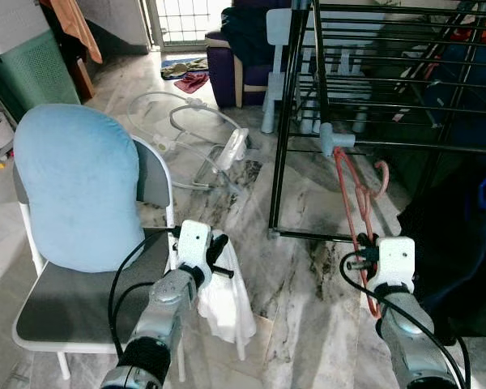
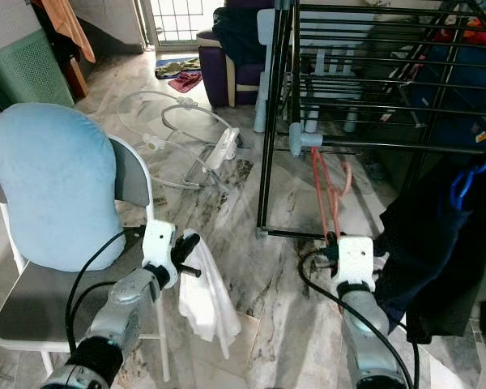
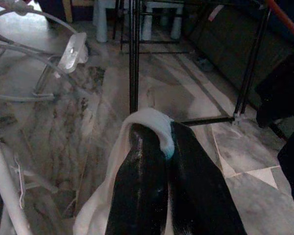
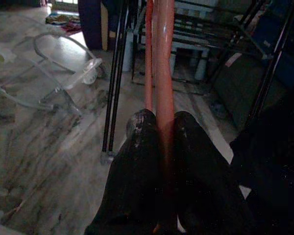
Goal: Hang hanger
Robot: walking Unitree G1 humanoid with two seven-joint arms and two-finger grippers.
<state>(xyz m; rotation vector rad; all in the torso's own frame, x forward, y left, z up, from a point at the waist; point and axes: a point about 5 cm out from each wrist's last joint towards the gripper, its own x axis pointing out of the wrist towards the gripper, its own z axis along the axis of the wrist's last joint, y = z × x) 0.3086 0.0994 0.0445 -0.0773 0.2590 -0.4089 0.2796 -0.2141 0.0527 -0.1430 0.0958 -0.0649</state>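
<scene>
A salmon-pink hanger (image 1: 357,203) stands nearly upright in front of the black drying rack (image 1: 373,105), its hook (image 1: 382,177) just below the rack's lower rail. My right gripper (image 4: 161,128) is shut on the hanger's lower part, low at the right. My left gripper (image 3: 159,139) is shut on a white cloth (image 1: 225,301) that hangs down beside the chair seat (image 1: 73,304).
A chair with a blue cushion (image 1: 77,186) stands at the left. A clear plastic rocker frame (image 1: 196,138) lies on the marble floor ahead. Dark clothes (image 1: 454,243) hang on the rack's right side. A green basket (image 1: 34,73) stands far left.
</scene>
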